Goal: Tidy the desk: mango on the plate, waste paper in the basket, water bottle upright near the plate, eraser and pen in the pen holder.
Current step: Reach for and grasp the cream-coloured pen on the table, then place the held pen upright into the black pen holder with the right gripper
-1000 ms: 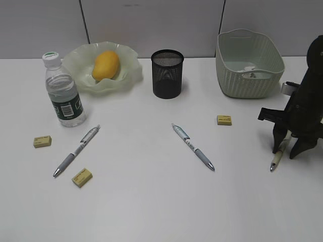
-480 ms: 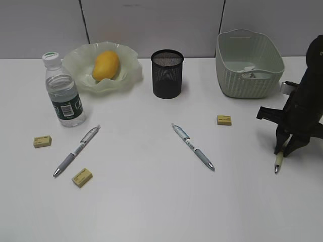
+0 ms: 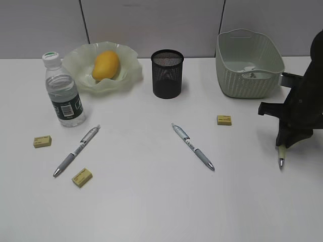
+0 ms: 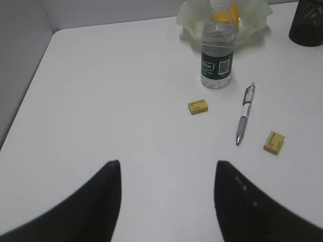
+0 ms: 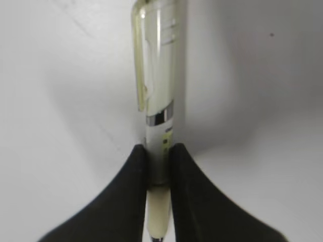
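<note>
The right end effector [image 3: 283, 146] pinches a pale pen [image 3: 280, 156] at far right, tip hanging down just above the worktop [image 3: 151, 201]. The thin grip could let it swivel or slip before reaching the pen holder [image 3: 167, 73]. The left end effector [image 4: 166, 174] stays out, spread and empty.

Matte black arm [image 3: 303, 108], tapering black fingers [image 5: 192, 201]

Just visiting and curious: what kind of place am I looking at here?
Probably an office-style desk mocked up for robot practice: a plain white desk against grey partition panels, scattered pens and erasers, a mesh pen holder, and a robot gripper gripping a pen.
</note>
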Robot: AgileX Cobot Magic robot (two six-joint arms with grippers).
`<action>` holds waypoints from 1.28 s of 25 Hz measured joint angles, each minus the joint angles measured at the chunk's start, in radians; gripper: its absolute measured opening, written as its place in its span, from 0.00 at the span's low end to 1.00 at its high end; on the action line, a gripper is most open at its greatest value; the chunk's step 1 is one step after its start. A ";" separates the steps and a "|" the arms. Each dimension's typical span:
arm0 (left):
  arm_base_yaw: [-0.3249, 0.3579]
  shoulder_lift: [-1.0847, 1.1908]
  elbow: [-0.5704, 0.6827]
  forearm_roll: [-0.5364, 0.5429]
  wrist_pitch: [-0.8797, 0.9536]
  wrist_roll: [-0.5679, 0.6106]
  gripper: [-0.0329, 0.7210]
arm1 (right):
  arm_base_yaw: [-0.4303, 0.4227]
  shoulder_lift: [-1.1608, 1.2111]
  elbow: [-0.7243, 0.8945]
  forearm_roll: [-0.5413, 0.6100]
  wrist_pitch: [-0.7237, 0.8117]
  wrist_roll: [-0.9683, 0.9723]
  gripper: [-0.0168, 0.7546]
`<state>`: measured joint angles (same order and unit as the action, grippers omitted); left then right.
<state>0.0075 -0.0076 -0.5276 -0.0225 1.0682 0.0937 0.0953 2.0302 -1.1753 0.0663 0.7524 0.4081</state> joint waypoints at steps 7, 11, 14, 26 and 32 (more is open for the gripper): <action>0.000 0.000 0.000 0.000 0.000 0.000 0.63 | 0.010 -0.060 0.000 0.017 0.073 -0.177 0.17; 0.000 0.000 0.000 0.000 0.000 0.000 0.63 | 0.068 -0.074 0.000 0.027 0.087 -0.262 0.17; 0.000 0.000 0.000 0.000 0.000 0.000 0.63 | 0.130 -0.077 -0.013 0.029 0.089 -0.310 0.17; 0.000 0.000 0.000 0.000 0.000 0.000 0.60 | 0.259 -0.077 -0.284 0.033 0.025 -0.353 0.17; 0.000 0.000 0.000 0.000 0.000 0.000 0.59 | 0.259 -0.078 -0.292 0.033 -0.185 -0.353 0.17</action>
<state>0.0075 -0.0076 -0.5276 -0.0220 1.0682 0.0937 0.3545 1.9525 -1.4673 0.0994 0.5678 0.0554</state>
